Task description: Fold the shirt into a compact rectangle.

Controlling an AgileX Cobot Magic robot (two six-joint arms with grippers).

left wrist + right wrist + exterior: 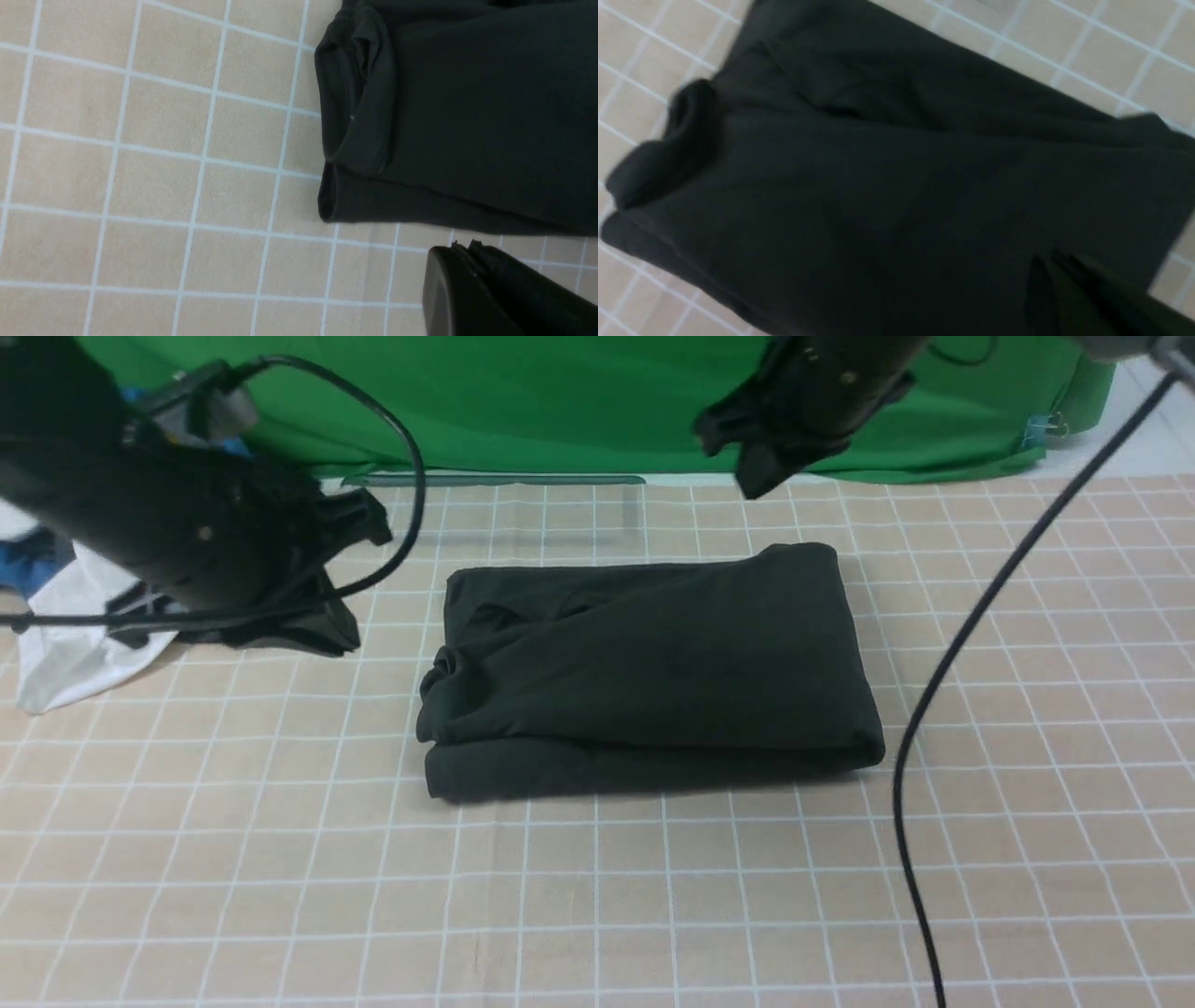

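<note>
The shirt (644, 672) lies in the middle of the checked table (597, 896), loosely doubled over into a thick, roughly rectangular bundle. Its long axis runs from 9 o'clock to 3 o'clock as I look across from the robot's side. The right-hand and near edges look tidy. The 9 o'clock end is rougher: a rolled lump of fabric (439, 677) bulges out there, and the lower layer sticks out past the upper one.

Neither arm is touching it. The right gripper (761, 471) hangs up in the air at about 1 o'clock from the bundle, near its far right corner, with its jaws pressed together and nothing between them (its own camera is blurred, but dark cloth fills most of the view). From that gripper the shirt lies down toward 7 o'clock.

The left gripper (462, 254) is also pinched closed and empty. It sits off the 9 o'clock side, with the white garment (75, 644) farther out beyond it, and its tip is clear of the shirt's edge.

I'd say the folding doesn't look done yet. There's still straightening and folding to do, including at that bunched end, and the left arm looks nearer to it, reaching toward 3 o'clock.
</note>
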